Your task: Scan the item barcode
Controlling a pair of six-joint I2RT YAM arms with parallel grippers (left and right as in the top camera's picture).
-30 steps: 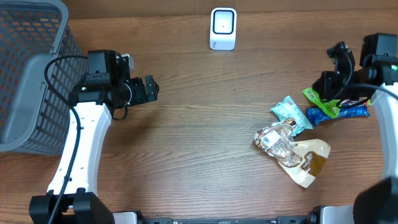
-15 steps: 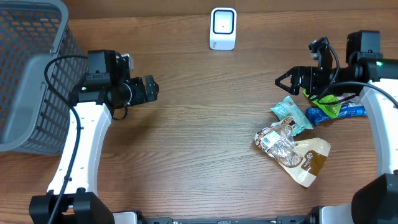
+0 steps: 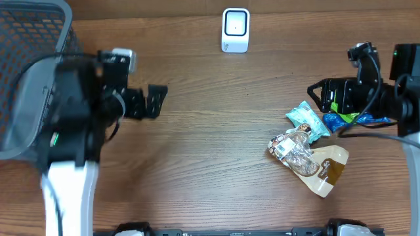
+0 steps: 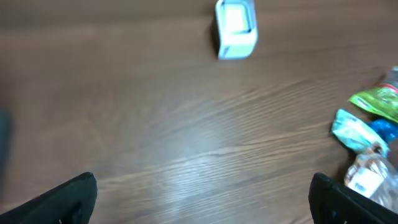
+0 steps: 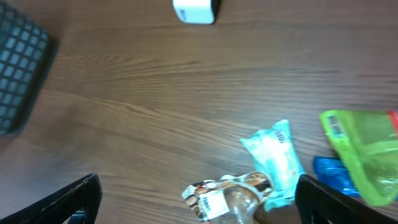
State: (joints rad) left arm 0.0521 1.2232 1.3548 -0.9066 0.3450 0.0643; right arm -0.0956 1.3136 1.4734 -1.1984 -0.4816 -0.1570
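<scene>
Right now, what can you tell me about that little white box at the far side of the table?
The white box is a small device with rounded corners and a smooth shell that looks like plastic. Its face has a rounded, pale bluish window with a darker outline. The right wrist view shows a dark patch on one side. It sits alone on the brown wooden table, near the middle of the far edge. Only the table touches it, and no cable can be seen. It is probably the barcode scanner, though no markings are legible.
</scene>
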